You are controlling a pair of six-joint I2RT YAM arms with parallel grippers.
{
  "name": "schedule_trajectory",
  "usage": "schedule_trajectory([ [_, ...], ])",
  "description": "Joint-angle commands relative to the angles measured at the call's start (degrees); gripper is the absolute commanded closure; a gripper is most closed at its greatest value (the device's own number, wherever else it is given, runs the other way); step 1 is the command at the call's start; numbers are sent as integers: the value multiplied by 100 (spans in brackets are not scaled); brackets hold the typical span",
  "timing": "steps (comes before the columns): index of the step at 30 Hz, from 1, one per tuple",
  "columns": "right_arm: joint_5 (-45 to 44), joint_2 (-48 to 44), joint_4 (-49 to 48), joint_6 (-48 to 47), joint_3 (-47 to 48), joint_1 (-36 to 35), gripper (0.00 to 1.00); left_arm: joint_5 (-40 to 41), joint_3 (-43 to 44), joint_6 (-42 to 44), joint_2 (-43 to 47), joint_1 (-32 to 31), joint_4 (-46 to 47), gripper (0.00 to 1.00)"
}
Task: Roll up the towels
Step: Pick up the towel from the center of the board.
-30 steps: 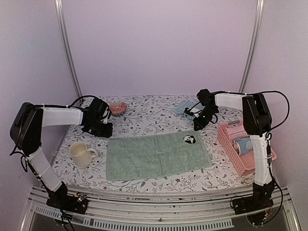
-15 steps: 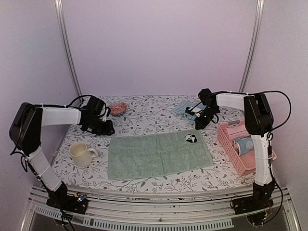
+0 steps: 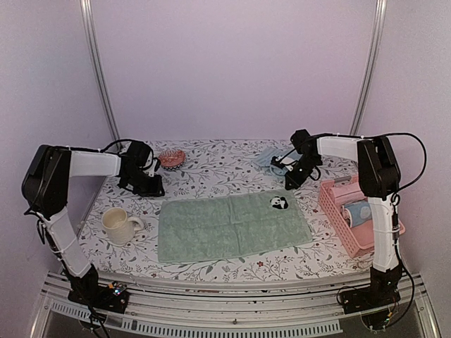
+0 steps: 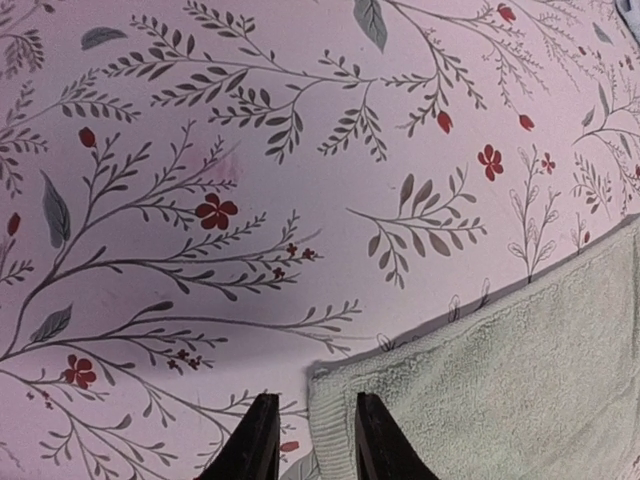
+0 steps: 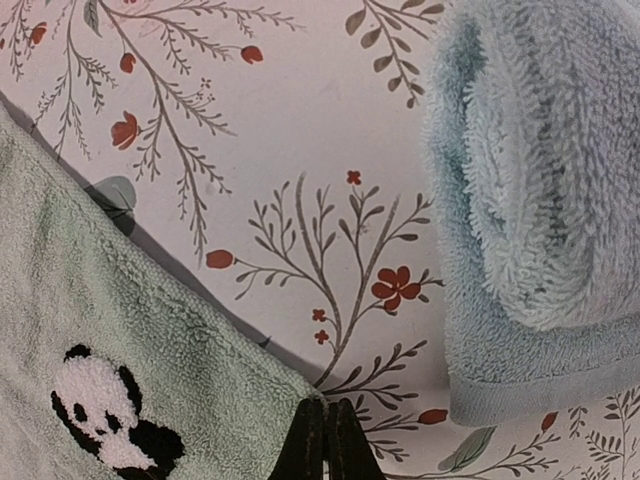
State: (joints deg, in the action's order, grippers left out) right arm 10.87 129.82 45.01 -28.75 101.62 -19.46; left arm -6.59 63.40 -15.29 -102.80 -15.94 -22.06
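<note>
The green towel (image 3: 232, 227) lies spread flat in the middle of the flowered tabletop (image 3: 211, 169), its long sides running from 9 to 3 o'clock. A small panda patch (image 3: 277, 204) sits at its far right corner.

The blue towel (image 3: 268, 159) lies apart from it at about 1 o'clock, near the back edge, folded over on itself in a soft heap.

A pink slatted basket (image 3: 330, 208) stands at 3 o'clock, at the right edge of the tabletop. It holds a pale blue roll (image 3: 359, 211) lying on its side and something pink (image 3: 344, 191) at the far end. What else is in it cannot be made out.

A cream mug (image 3: 118, 225) stands upright at 8 o'clock, handle toward the green towel. What is in it cannot be seen. A pink bowl stands at 11 o'clock.

The left gripper (image 4: 315, 420) is just above the green towel's far left corner. Its jaws stand apart, with the corner's edge below them.

The right gripper (image 5: 326, 420) is at the far right corner, just beside the panda. Its jaws are closed tip to tip at the towel's edge. Whether they pinch any cloth cannot be told.
</note>
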Motion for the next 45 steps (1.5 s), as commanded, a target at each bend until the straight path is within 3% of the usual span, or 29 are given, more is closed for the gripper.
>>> schedule_trajectory([
  [1, 117, -81, 61, -38, 114, 11, 97, 238, 129, 194, -190, -52, -334, 71],
  [16, 158, -29, 95, -51, 68, 12, 97, 495, 626, 401, -875, -475, -834, 70],
  [27, 169, 7, 104, -78, 59, 12, 97, 942, 641, 365, -1260, -523, -1069, 81],
  [32, 114, 33, 102, -81, 59, 13, 97, 1034, 647, 309, -1332, -524, -1016, 94],
  [35, 2, -2, 64, -69, 59, 26, 97, 1018, 671, 331, -1194, -524, -895, 100],
  [45, -297, -320, -14, -160, 557, 358, 98, 823, 586, 398, 87, -526, -132, 100],
])
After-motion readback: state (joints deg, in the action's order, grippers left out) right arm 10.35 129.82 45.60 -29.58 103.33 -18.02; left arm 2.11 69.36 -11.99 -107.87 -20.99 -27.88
